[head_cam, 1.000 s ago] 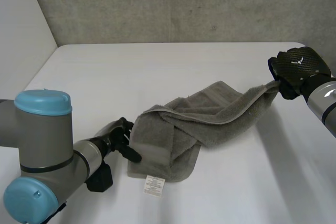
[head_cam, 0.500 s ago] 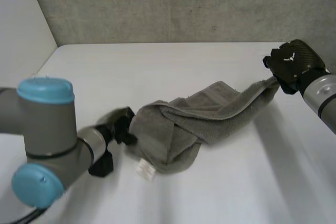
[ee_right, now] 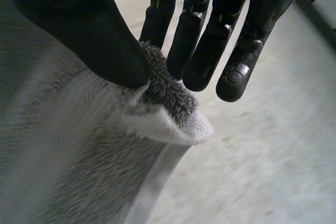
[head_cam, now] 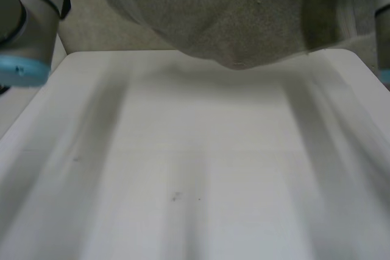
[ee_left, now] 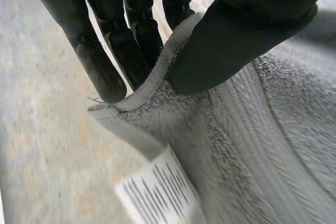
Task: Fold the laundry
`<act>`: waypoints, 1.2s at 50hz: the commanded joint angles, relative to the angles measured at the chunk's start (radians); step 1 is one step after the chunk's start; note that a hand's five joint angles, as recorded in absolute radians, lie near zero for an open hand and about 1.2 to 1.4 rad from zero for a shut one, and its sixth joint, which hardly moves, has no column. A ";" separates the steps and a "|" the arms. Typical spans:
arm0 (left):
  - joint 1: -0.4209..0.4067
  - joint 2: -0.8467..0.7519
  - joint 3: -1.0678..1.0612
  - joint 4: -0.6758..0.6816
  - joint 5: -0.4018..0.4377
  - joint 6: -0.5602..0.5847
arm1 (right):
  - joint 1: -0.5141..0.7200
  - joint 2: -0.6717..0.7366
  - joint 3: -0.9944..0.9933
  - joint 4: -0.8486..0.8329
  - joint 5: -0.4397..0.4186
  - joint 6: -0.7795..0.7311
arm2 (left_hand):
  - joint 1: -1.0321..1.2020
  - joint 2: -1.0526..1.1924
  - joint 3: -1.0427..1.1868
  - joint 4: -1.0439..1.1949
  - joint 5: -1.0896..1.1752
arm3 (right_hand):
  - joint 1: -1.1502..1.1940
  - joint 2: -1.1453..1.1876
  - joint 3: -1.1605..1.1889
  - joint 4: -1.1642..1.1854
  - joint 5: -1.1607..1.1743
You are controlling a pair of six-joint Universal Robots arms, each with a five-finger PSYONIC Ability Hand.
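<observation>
With left arm (head_cam: 27,19) and right arm (head_cam: 382,22) raised, the left hand (ee_left: 247,30) and right hand (ee_right: 79,30) each pinch a towel (head_cam: 231,16) corner between thumb and fingers

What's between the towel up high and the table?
Nothing. In the head view, the towel hangs above the table, and the stretch under it is bare.
</observation>
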 commanded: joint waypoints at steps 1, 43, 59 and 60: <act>0.011 0.044 -0.361 0.027 -0.001 -0.001 | -0.005 0.010 0.161 0.222 -0.132 0.006 | 0.204 0.179 0.180 0.179 0.185 | 0.439 0.220 0.206 0.200 0.234; 0.028 0.583 -0.746 -0.591 0.051 0.450 | -0.425 -0.443 0.373 1.304 -0.322 -0.474 | 0.204 0.179 0.180 0.179 0.185 | 0.439 0.220 0.206 0.200 0.234; 0.024 -0.084 -0.423 -0.499 0.042 0.466 | -0.079 0.066 0.148 1.126 0.020 -0.516 | 0.204 0.179 0.180 0.179 0.185 | 0.439 0.220 0.206 0.200 0.234; 0.024 -0.085 -0.422 -0.499 0.042 0.466 | -0.078 0.066 0.148 1.126 0.020 -0.516 | 0.204 0.179 0.180 0.179 0.185 | 0.439 0.220 0.206 0.200 0.234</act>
